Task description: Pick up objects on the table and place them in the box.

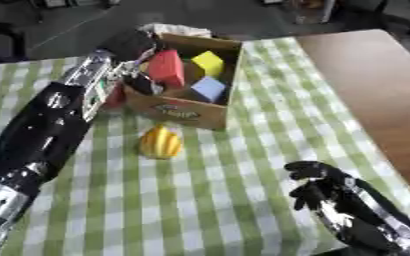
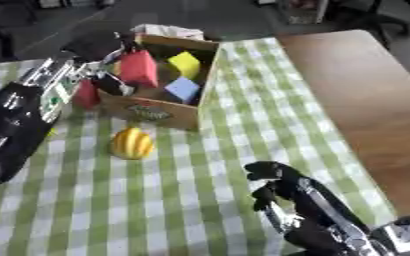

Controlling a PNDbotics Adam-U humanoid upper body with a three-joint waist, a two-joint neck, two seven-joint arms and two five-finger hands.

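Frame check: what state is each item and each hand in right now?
Cardboard box: upright, open-topped.
Red block: over the box, at the left hand; grip unclear.
Yellow block: inside box.
Blue block: inside box.
Yellow ridged object: on tablecloth.
Right hand: curled, empty.

Box (image 1: 184, 111), centre top: brown cardboard, matt, printed label on front. Tablecloth (image 1: 235, 195): green-white checked cloth, matt. Table (image 1: 379, 80), right side: bare wood, smooth. Yellow ridged object (image 1: 160, 142): glossy, plastic-looking. Blocks (image 1: 208, 88) in box: matt, plain-coloured. Left arm (image 1: 47, 125): glossy black shell, silver metal.
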